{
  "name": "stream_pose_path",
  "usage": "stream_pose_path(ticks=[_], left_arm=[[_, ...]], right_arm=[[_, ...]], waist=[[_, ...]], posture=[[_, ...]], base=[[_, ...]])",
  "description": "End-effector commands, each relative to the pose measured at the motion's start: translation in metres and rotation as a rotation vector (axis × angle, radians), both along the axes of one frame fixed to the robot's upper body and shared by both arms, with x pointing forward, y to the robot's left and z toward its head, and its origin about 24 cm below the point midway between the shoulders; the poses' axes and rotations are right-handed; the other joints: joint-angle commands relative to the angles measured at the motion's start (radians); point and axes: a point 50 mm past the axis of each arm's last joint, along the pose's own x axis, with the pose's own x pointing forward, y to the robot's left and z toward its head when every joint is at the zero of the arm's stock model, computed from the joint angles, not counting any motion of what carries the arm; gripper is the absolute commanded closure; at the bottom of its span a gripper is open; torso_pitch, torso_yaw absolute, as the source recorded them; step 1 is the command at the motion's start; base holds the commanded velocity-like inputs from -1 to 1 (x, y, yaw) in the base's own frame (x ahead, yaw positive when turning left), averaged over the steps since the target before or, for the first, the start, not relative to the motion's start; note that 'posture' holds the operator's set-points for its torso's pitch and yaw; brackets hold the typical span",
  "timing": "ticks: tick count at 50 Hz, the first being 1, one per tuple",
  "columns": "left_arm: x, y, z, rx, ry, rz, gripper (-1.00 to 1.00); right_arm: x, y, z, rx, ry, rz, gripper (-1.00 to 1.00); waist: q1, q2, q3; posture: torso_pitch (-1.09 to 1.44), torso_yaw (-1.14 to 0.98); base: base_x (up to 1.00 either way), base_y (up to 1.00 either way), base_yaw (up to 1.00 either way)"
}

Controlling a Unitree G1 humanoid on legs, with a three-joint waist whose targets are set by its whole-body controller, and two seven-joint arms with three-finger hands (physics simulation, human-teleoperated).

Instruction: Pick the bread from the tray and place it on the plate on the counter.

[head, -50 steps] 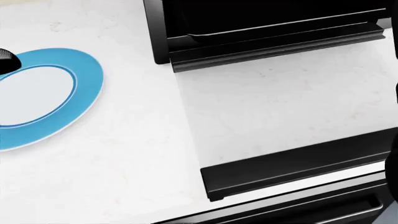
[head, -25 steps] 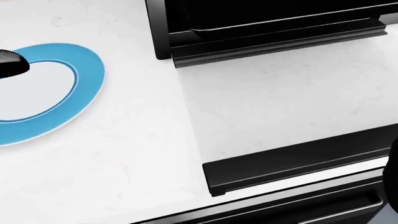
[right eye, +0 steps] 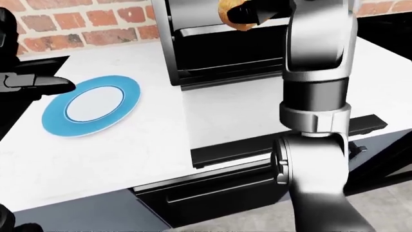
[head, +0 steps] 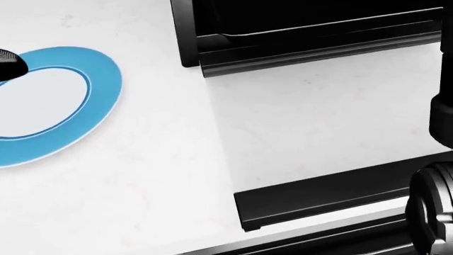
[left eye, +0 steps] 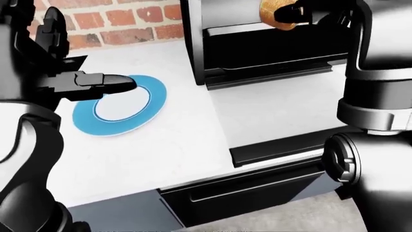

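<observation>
The right hand (right eye: 257, 12) has its fingers closed round the bread (right eye: 233, 13), high at the top of the right-eye view by the dark oven (left eye: 270, 48). Best to draw it clear, then swing left and lower it over the plate (left eye: 119, 104). The bread looks golden-brown and rounded. The left hand (left eye: 96, 83) hovers over the plate's rim, fingers extended and holding nothing

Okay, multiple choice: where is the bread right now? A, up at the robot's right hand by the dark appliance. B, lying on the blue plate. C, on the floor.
A: the bread is up at the right hand, and the blue plate lies bare.
</observation>
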Motion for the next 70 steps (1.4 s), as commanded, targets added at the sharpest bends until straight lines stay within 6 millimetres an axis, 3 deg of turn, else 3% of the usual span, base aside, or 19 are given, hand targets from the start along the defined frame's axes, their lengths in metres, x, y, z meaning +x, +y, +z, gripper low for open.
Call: stream_pose_path(ticks=[1, 14, 20, 21, 22, 43, 70], left_arm=[[-0.007, 0.001, 0.011, 0.011, -0.076, 0.010, -1.00], [-0.009, 0.003, 0.010, 0.001, -0.074, 0.014, -1.00], [-0.012, 0.005, 0.011, -0.002, -0.075, 0.019, -1.00], [-0.012, 0.006, 0.009, -0.013, -0.068, 0.026, -1.00], [-0.012, 0.007, 0.009, -0.015, -0.068, 0.026, -1.00], [-0.016, 0.011, 0.011, -0.034, -0.067, 0.033, -1.00], [-0.017, 0.011, 0.010, -0.026, -0.068, 0.036, -1.00]], right_arm=[[-0.016, 0.006, 0.025, -0.012, -0.098, 0.031, 1.00], [-0.014, 0.039, 0.027, -0.023, -0.080, 0.169, 1.00], [-0.013, 0.062, 0.026, -0.047, -0.061, 0.260, 1.00], [-0.015, 0.080, 0.031, -0.049, -0.055, 0.326, 1.00], [-0.015, 0.083, 0.032, -0.051, -0.053, 0.336, 1.00], [0.000, 0.098, 0.034, -0.065, -0.046, 0.382, 1.00], [0.027, 0.117, 0.016, -0.098, 0.010, 0.423, 1.00]], waist=[[0.003, 0.000, -0.033], [0.050, 0.001, -0.034], [0.078, 0.004, -0.035], [0.083, 0.004, -0.035], [0.089, 0.006, -0.036], [0.237, 0.028, -0.050], [0.409, 0.048, -0.071]], posture=[[0.00, 0.11], [0.00, 0.18], [0.00, 0.21], [0.00, 0.21], [0.00, 0.22], [0.00, 0.32], [0.00, 0.46]], base=[[0.00, 0.00, 0.00], [0.00, 0.00, 0.00], [0.00, 0.00, 0.00], [0.00, 0.00, 0.00], [0.00, 0.00, 0.00], [0.00, 0.00, 0.00], [0.00, 0.00, 0.00]])
